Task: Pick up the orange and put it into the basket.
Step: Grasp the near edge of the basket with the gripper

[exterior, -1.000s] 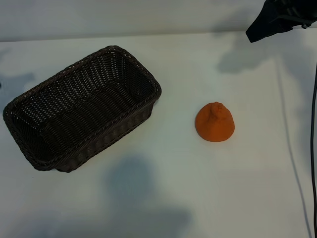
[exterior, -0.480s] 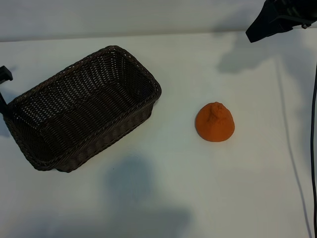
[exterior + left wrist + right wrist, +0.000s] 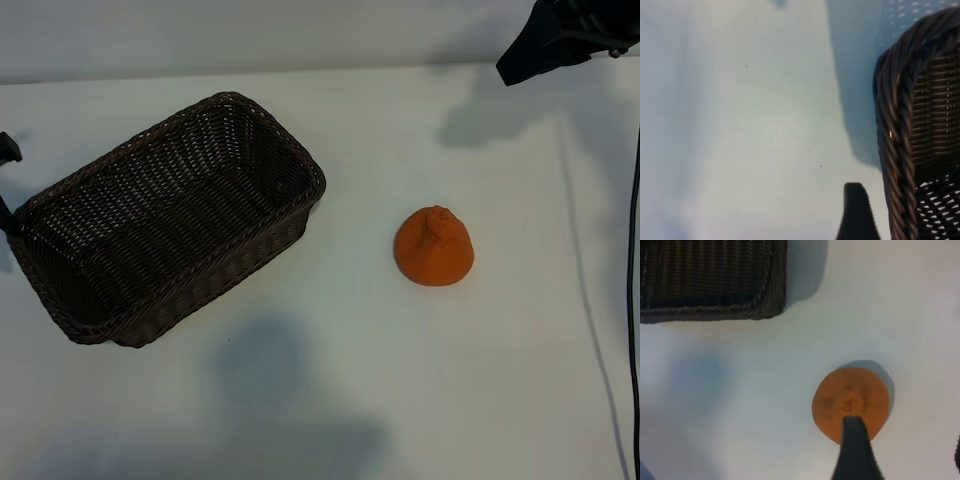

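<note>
a plain white table fills the exterior view, with soft grey shadows on it and a paler wall band behind. the basket lies on the left half, set at a slant, its braided rim unbroken and its inside holding nothing that shows. the orange sits on the bare table to the right of it, well apart from the basket, upright with its knob on top.

the right gripper hangs at the top right corner of the exterior view, clear above and beyond the fruit, touching nothing. in the right wrist view one dark fingertip lies across the near edge of the orange, which suggests the gripper is aimed at it from above; its jaws stand apart and hold nothing.

the left gripper barely shows at the left edge, just beside the basket's far-left end. the left wrist view has one fingertip close against the outside of the basket's rim, over bare table. its jaws also stand apart and are empty.

as for the task, nothing is done yet: the orange is not grasped, not lifted, and not in the basket. reaching down, closing on the fruit, carrying it across and releasing it all appear to remain.
</note>
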{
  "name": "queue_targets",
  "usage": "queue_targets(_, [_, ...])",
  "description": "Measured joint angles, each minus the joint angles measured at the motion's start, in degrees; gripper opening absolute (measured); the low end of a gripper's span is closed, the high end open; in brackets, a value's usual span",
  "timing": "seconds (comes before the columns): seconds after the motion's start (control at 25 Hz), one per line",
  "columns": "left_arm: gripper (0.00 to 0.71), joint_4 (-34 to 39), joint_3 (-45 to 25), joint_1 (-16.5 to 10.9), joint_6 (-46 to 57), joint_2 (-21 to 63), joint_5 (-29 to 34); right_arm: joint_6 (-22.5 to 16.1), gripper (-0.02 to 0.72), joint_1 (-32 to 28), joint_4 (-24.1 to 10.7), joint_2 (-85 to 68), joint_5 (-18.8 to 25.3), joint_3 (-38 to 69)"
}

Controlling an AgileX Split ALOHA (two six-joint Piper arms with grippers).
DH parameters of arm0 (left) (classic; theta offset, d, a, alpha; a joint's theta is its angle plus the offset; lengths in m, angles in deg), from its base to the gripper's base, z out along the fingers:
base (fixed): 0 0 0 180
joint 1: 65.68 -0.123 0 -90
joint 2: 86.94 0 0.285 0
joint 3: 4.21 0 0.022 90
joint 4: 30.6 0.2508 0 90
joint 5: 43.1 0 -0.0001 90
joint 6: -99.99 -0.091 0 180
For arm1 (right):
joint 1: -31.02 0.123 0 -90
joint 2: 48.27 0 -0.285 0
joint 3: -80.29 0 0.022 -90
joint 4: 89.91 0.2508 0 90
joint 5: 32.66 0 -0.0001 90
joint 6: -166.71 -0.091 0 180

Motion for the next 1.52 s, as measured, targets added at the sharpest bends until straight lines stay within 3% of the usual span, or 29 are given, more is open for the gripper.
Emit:
queue_targets(0.64, [0.520, 0.06, -0.20, 0.00, 0.15, -6.77, -3.13, 0.00, 0.462, 0.00, 0.00, 0.00, 0.00, 0.00])
queue_targets(1.08, [0.520, -1.79, -7.37, 0.00, -0.31, -8.19, -11.95, 0.00, 0.462, 0.00, 0.00, 0.00, 0.00, 0.00])
queue_targets(1.28, [0.520, -5.67, -10.82, 0.00, -3.88, -9.79, -16.49, 0.00, 0.462, 0.00, 0.00, 0.00, 0.00, 0.00])
queue_targets(1.52, [0.508, -16.20, -12.09, 0.00, -12.19, -10.50, -19.98, 0.00, 0.462, 0.00, 0.00, 0.00, 0.00, 0.00])
